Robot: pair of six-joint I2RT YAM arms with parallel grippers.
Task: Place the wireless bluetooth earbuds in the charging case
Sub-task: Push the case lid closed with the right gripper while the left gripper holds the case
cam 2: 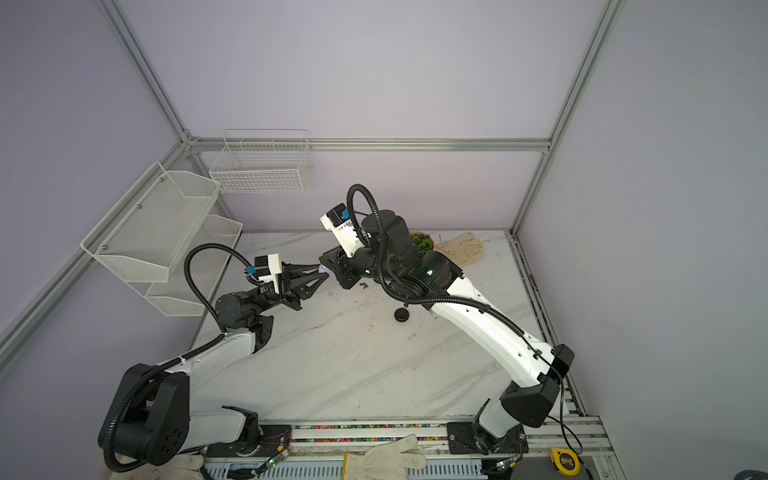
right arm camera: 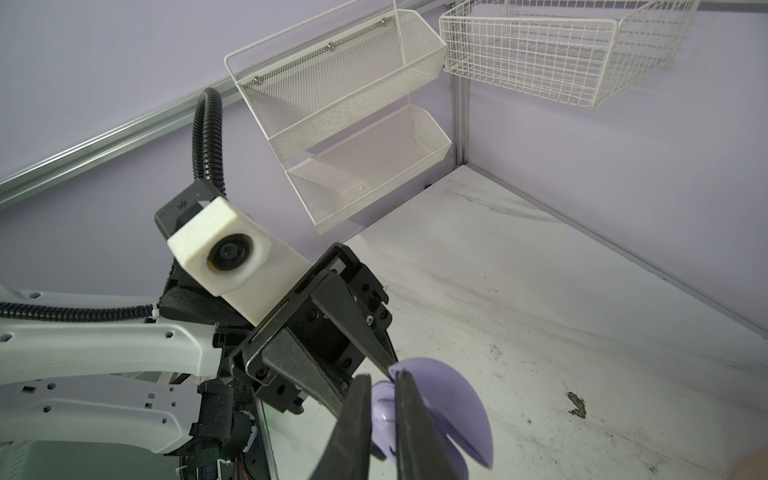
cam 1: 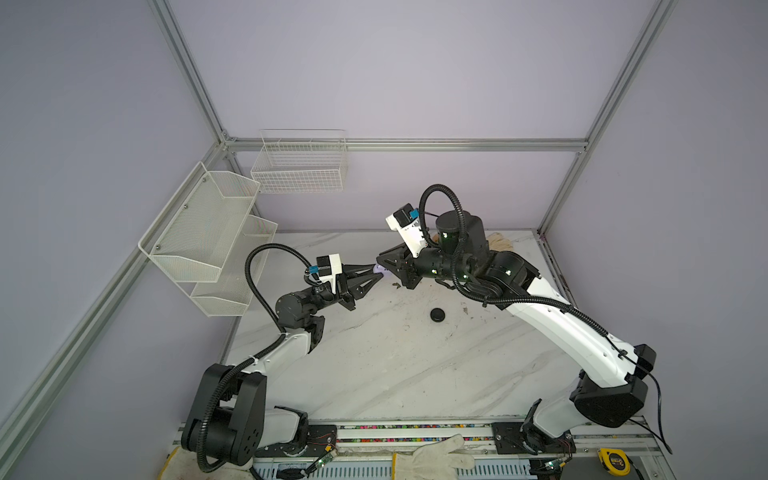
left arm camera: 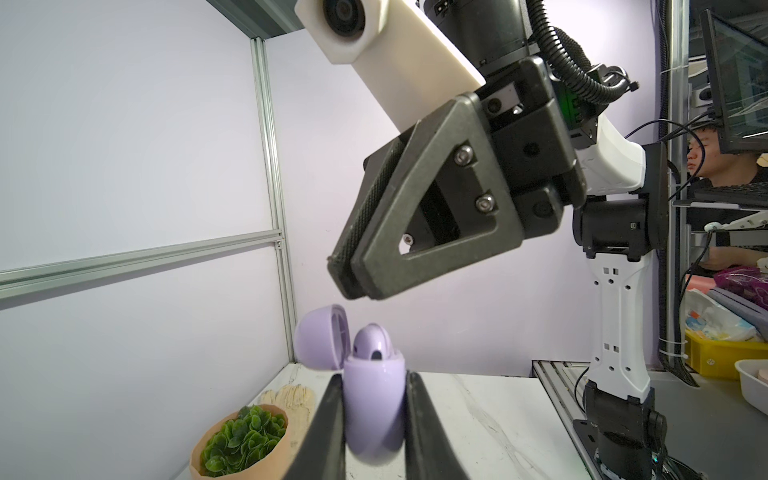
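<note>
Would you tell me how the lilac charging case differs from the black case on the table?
The lilac case is held above the table by the left gripper; the black case lies free on it. The lilac case's lid stands open with an earbud seated; the black case looks shut. Both are small and rounded.
</note>
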